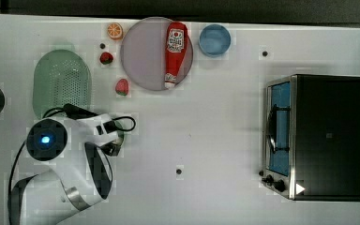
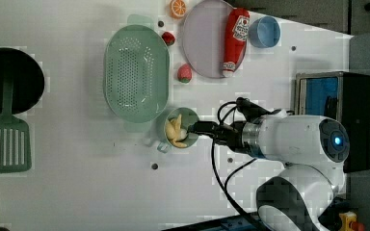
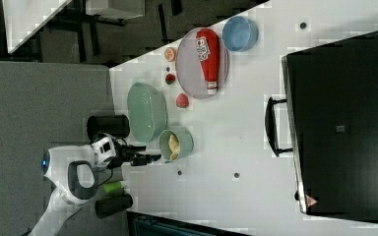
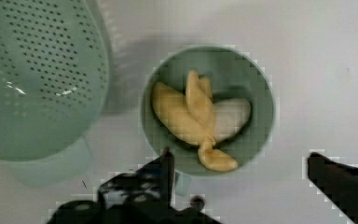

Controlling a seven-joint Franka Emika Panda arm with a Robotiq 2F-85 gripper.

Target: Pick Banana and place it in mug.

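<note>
Banana [image 4: 193,119], pale yellow and peeled-looking, lies inside the sage-green mug [image 4: 261,135] in the wrist view, its lobes resting on the mug's floor and one tip against the near wall; the gripper [image 4: 240,161] hangs just above the mug's rim with its two dark fingers [image 4: 161,170] spread wide and nothing between them. The perforated green colander [image 4: 42,79] stands just beside the mug on the white bench [image 4: 317,60]. Top view: the white arm [image 1: 82,154] covers the mug; the colander [image 1: 62,82] sits near the bench's left edge, two strawberries [image 1: 122,87] lie between it and the grey plate [image 1: 143,54], which carries a red ketchup bottle [image 1: 175,54]; an orange slice [image 1: 115,31] and a blue bowl [image 1: 214,40] lie along the far edge, and a toaster oven [image 1: 316,136] stands by the right edge. Left view: the banana [image 2: 176,131] shows in the mug [image 2: 191,115], touching-close to the colander [image 2: 135,72], with the gripper [image 2: 195,129] at the mug's rim, empty; a green spatula [image 2: 4,139] lies at the left edge. Right view: the mug [image 3: 184,140] holds the banana [image 3: 173,145], the gripper [image 3: 152,158] just beside it.
</note>
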